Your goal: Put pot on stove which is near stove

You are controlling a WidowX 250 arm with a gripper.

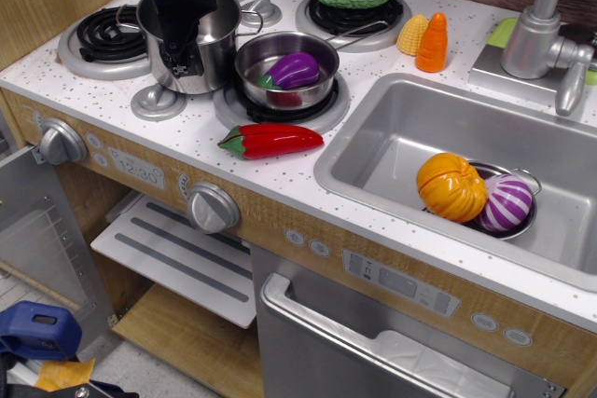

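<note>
Eggplant in pan; claw at pot.

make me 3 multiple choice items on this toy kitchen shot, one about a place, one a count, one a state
1. Where does the purple eggplant lie?
A. in the sink
B. in the long-handled pan on the front right burner
C. on the counter beside the red pepper

2. How many things sit in the small bowl in the sink?
A. none
B. two
C. four

3. How is the pot right now?
A. lying on its side in the sink
B. upright between the burners, with the gripper at its rim
C. upside down on the back right burner

Answers: 1 B, the eggplant rests inside the pan. 2 B, an orange pumpkin and a purple striped ball. 3 B, the pot stands upright with the black gripper at its rim.
</note>
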